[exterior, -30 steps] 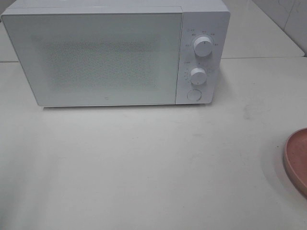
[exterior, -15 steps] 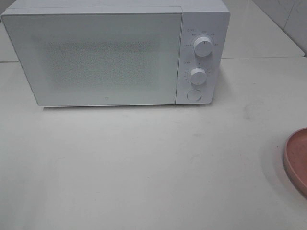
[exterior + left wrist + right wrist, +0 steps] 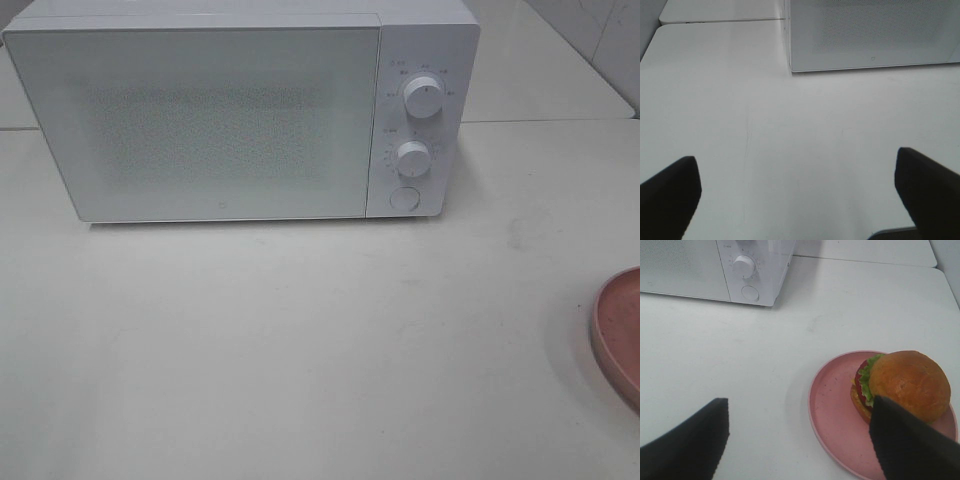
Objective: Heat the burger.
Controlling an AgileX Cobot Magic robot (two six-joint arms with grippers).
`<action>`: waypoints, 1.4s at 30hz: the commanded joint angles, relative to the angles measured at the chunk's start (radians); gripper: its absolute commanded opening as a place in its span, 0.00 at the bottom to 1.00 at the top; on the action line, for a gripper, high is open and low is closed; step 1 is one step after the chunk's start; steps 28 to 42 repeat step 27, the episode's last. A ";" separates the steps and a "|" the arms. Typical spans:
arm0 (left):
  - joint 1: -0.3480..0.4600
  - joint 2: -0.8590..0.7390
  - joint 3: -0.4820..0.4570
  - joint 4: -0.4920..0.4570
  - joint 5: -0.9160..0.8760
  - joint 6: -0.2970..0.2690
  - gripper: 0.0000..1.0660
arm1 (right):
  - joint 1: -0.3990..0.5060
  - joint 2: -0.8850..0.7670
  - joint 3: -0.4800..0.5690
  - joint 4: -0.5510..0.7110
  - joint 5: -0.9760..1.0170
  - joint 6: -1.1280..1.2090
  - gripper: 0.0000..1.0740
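The burger (image 3: 900, 385), with a domed brown bun, green lettuce and a red layer, rests on a pink round plate (image 3: 832, 410). In the right wrist view my right gripper (image 3: 800, 440) hovers open above the table, one dark finger (image 3: 910, 445) just in front of the burger, nothing between the fingers. The left gripper (image 3: 797, 192) is open over bare table in front of the white microwave (image 3: 240, 110), whose door is shut. In the high view only the plate's edge (image 3: 618, 330) shows at the right; the burger and both grippers are out of that view.
The microwave carries two white knobs (image 3: 424, 97) and a round button (image 3: 404, 198) on its right panel. The white table (image 3: 300, 350) stretches in front of it. A seam (image 3: 540, 121) runs across the table behind.
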 commanded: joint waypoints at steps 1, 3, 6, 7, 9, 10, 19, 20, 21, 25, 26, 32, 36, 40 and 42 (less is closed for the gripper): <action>0.002 -0.029 0.003 -0.010 -0.013 -0.006 0.92 | -0.004 -0.024 0.002 0.006 -0.012 -0.008 0.70; 0.002 -0.028 0.003 -0.009 -0.013 -0.006 0.92 | -0.004 -0.023 0.002 0.006 -0.012 -0.008 0.70; 0.002 -0.026 0.003 -0.009 -0.013 -0.006 0.92 | -0.004 -0.022 0.002 0.006 -0.012 -0.008 0.70; 0.002 -0.026 0.003 -0.009 -0.013 -0.006 0.92 | -0.004 -0.022 0.002 0.006 -0.012 -0.008 0.70; 0.002 -0.022 0.003 -0.009 -0.013 -0.006 0.92 | -0.004 -0.022 0.002 0.006 -0.012 -0.008 0.70; 0.002 -0.022 0.003 -0.009 -0.013 -0.006 0.92 | -0.004 -0.022 0.002 0.006 -0.012 -0.008 0.70; 0.002 -0.021 0.003 -0.009 -0.013 -0.006 0.92 | -0.004 -0.022 0.002 0.006 -0.012 -0.008 0.70; 0.002 -0.021 0.003 -0.009 -0.013 -0.006 0.92 | -0.004 -0.022 0.002 0.006 -0.012 -0.008 0.70; 0.002 -0.021 0.003 -0.009 -0.013 -0.006 0.92 | -0.004 -0.022 0.002 0.006 -0.012 -0.008 0.70; 0.002 -0.021 0.003 -0.009 -0.013 -0.006 0.92 | -0.004 -0.022 0.002 0.006 -0.012 -0.008 0.70; 0.002 -0.021 0.003 -0.009 -0.013 -0.006 0.92 | -0.004 -0.022 0.002 0.006 -0.012 -0.008 0.70; 0.002 -0.021 0.003 -0.009 -0.013 -0.006 0.92 | -0.004 -0.022 0.002 0.006 -0.012 -0.008 0.70; 0.002 -0.021 0.003 -0.009 -0.013 -0.006 0.92 | -0.004 -0.022 0.002 0.006 -0.012 -0.008 0.70; 0.002 -0.021 0.003 -0.009 -0.013 -0.006 0.92 | -0.004 -0.022 0.002 0.006 -0.012 -0.008 0.70; 0.002 -0.021 0.003 -0.009 -0.013 -0.006 0.92 | -0.004 -0.022 0.002 0.006 -0.012 -0.008 0.70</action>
